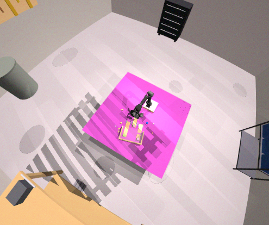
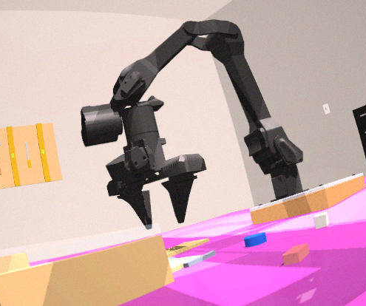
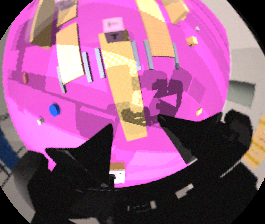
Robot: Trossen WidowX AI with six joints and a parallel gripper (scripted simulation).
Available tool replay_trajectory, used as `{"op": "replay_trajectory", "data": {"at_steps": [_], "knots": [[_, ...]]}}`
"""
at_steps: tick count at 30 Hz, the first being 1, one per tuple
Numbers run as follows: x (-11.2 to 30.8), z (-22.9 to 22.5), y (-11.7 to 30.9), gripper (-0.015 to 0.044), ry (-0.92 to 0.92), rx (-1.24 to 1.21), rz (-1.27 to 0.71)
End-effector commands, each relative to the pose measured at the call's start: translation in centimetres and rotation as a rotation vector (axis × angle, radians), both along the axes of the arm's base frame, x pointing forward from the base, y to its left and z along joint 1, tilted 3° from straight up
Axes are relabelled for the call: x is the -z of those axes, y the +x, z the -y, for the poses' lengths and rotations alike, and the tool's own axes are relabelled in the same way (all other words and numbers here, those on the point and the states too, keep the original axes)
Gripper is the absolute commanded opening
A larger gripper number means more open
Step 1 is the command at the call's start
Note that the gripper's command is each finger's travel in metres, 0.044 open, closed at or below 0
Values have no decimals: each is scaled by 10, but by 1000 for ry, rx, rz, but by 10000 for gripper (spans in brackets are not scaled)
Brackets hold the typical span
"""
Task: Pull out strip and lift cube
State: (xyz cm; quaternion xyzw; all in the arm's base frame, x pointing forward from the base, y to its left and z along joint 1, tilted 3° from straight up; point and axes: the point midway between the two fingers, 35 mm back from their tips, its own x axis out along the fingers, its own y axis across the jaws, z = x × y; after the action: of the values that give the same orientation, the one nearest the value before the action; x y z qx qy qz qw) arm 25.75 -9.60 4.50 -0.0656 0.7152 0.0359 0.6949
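The middle strip is a long yellow board that looks unbroken. Its near end sticks out on my side. The labelled cube, pink on top with a dark mark on its side, sits at the far end of this strip in the wrist view. One side strip shows a gap before a further piece. The other side strip runs out of the wrist view. My gripper is open and empty, pointing down above the near end of the middle strip, apart from it.
A wooden tray wall surrounds the far part. Thin pale rails flank the strips. A blue disc, red block and white cube lie to one side; small yellow blocks lie on the other.
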Motion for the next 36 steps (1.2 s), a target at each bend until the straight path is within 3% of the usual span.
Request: {"op": "replay_trajectory", "data": {"at_steps": [1, 36], "knots": [[-1, -4, 15, 440, 2, 6, 0], [-13, -28, 132, 440, 4, 6, 8]]}}
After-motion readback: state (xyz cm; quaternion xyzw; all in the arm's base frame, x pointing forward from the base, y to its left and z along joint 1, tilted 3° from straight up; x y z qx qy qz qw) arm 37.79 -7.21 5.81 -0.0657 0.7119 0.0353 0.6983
